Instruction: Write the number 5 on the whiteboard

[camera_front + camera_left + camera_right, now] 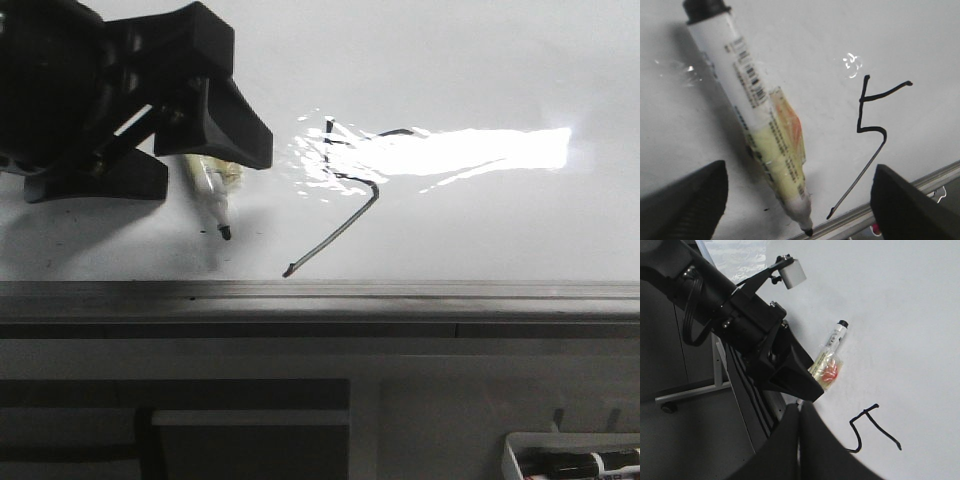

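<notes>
The whiteboard (480,230) lies flat, with bright glare across its middle. The number 5 (350,205) is drawn on it in black, its long tail ending near the grey edge rail (400,290). A white marker (213,195) with a yellow label lies on the board, uncapped tip toward the rail. My left gripper (190,160) hovers over the marker, open, one finger on each side and apart from it. In the left wrist view the marker (755,110) lies between the open fingers (690,200), with the 5 (872,130) beside it. My right gripper (800,407) is shut and empty, near the 5 (872,427).
A white tray (575,460) with markers sits below the board at the lower right. The left arm (740,320) reaches over the board's edge in the right wrist view. A wheeled stand leg (670,405) shows on the floor beside the board.
</notes>
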Motion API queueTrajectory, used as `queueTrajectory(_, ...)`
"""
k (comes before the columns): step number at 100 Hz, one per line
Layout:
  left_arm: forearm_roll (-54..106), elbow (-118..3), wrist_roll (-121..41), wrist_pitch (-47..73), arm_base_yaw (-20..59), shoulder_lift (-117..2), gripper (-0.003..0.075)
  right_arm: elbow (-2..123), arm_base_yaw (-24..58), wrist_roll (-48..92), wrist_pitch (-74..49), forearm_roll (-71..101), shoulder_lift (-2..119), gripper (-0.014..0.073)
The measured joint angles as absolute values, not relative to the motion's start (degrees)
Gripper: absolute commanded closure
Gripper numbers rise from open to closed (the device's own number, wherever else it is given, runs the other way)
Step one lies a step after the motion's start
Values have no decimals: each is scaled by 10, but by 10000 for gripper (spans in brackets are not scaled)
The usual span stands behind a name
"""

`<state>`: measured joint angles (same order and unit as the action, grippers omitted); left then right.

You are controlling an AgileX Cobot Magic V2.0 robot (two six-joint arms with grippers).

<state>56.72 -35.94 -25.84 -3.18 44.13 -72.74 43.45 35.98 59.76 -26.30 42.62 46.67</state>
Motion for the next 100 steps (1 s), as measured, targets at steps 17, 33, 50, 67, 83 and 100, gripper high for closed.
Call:
queueTrajectory(17,571,-350,-260,-31,431,-661,111,435,360,598,-275,426,452,654)
queueTrajectory(33,548,-349,-262,7,431,-555,155,432,360,598,-282,426,416,654)
queueTrajectory(50,492,-328,-262,26,431,-445,321,393,356,598,-260,427,363,654)
queueTrajectory(67,426,-279,-262,53,431,-341,548,295,347,598,-169,430,289,654)
queueTrajectory(83,410,-224,-263,76,431,-270,739,199,346,597,-53,439,208,654)
queueTrajectory(100,408,-191,-263,85,431,-233,741,150,345,597,-24,445,163,654)
